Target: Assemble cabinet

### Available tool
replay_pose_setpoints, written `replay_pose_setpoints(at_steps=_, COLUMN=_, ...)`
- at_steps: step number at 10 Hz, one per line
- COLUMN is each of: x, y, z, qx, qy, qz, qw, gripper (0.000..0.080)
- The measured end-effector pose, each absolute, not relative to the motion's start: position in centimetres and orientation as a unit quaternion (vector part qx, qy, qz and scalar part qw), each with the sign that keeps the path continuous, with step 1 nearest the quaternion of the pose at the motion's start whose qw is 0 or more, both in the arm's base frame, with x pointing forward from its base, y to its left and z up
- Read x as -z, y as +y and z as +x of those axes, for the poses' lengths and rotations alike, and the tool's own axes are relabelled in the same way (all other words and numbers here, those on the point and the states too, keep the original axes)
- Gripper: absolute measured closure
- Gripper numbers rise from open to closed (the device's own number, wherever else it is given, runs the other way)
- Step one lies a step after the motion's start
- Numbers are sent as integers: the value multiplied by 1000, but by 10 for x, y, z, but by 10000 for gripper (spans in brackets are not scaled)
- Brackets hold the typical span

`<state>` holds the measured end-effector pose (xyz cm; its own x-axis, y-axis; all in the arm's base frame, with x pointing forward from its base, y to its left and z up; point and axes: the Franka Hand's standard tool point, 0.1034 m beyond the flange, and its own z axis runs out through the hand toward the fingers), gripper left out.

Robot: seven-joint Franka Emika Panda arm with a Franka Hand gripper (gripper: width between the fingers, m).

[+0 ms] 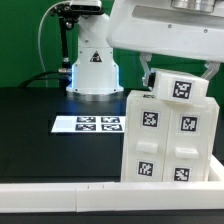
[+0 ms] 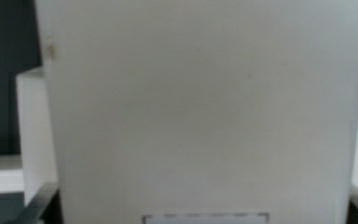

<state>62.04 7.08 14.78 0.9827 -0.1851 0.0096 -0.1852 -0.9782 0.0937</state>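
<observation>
The cabinet (image 1: 168, 140) is a tall white box with several square marker tags, standing at the exterior view's right against the front rail. A white top part (image 1: 180, 90) with one tag sits tilted on its top. My gripper (image 1: 178, 76) reaches down from above, with a dark finger on each side of that top part. In the wrist view the white part (image 2: 202, 110) fills nearly the whole picture. The dark fingertips (image 2: 39, 207) show only at its two edges, pressed against it.
The marker board (image 1: 88, 124) lies flat on the black table left of the cabinet. The long low white rail (image 1: 60, 195) runs along the front edge. The white robot base (image 1: 93, 65) stands at the back, with a cable beside it.
</observation>
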Motion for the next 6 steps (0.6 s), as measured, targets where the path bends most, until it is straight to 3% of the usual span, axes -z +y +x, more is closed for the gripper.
replay_pose_setpoints(at_steps=5, x=-144, y=54, z=627, qx=-18, qy=-454, qz=890, qw=-34, gripper=261)
replay_pose_setpoints(at_steps=6, x=-144, y=58, z=627, qx=-10, qy=-505, qz=862, qw=-39, gripper=261)
